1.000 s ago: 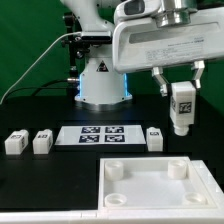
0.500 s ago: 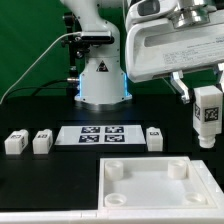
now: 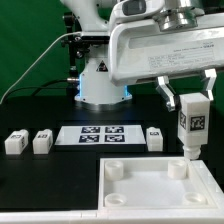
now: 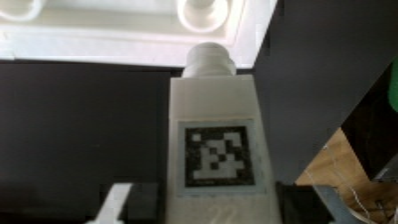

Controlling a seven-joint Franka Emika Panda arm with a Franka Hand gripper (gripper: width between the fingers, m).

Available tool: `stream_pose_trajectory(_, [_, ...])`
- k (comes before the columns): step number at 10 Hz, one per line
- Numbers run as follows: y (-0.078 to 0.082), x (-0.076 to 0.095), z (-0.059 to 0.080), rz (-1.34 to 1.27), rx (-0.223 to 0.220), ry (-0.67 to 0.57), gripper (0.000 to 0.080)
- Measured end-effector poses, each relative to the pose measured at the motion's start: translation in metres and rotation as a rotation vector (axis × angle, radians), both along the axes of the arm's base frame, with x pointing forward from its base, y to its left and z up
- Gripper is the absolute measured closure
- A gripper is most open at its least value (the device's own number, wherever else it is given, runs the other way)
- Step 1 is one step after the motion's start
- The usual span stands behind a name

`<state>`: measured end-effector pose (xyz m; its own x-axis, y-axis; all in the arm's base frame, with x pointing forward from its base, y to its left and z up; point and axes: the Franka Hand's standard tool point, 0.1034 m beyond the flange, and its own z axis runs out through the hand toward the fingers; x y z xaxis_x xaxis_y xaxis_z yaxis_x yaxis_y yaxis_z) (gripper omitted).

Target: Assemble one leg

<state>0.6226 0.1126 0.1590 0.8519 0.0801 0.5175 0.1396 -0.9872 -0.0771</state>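
Note:
My gripper (image 3: 191,97) is shut on a leg (image 3: 193,125), a white square-section block with a black-and-white tag facing the camera. It hangs upright just above the far right corner of the large flat white panel (image 3: 150,195), not yet over the round socket (image 3: 179,169) there. In the wrist view the leg (image 4: 215,140) fills the middle, its rounded end pointing at the panel's edge (image 4: 107,38); my gripper (image 4: 217,205) clamps its near end. Three more legs lie on the table: two at the exterior view's left (image 3: 15,142) (image 3: 42,142), one beside the marker board (image 3: 154,137).
The marker board (image 3: 99,136) lies behind the panel in the middle. The robot base (image 3: 102,80) stands at the back with cables on the exterior view's left. A green backdrop closes the scene.
The gripper with the leg swung toward the exterior view's right, then came back a little left and lower. The leg now hangs upright near the panel's far right socket.

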Motion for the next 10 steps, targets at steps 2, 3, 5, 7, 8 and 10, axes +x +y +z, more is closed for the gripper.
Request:
stream_pose_trajectory(2, [0.004,0.000,-0.005,0.008,0.001,-0.014,0.0505])
stream_pose_trajectory(3, [0.004,0.000,-0.005,0.008,0.001,-0.013,0.0505])
stream_pose_trajectory(5, [0.004,0.000,-0.006,0.009,0.000,-0.013,0.0505])
stream_pose_trajectory(7, [0.006,-0.002,-0.020,0.016,-0.006,-0.003,0.0505])
stream_pose_trajectory(8, [0.002,0.000,-0.029,0.012,-0.009,0.006,0.0505])
stream_pose_trajectory(10, [-0.001,0.003,-0.042,0.009,-0.010,0.001,0.0505])
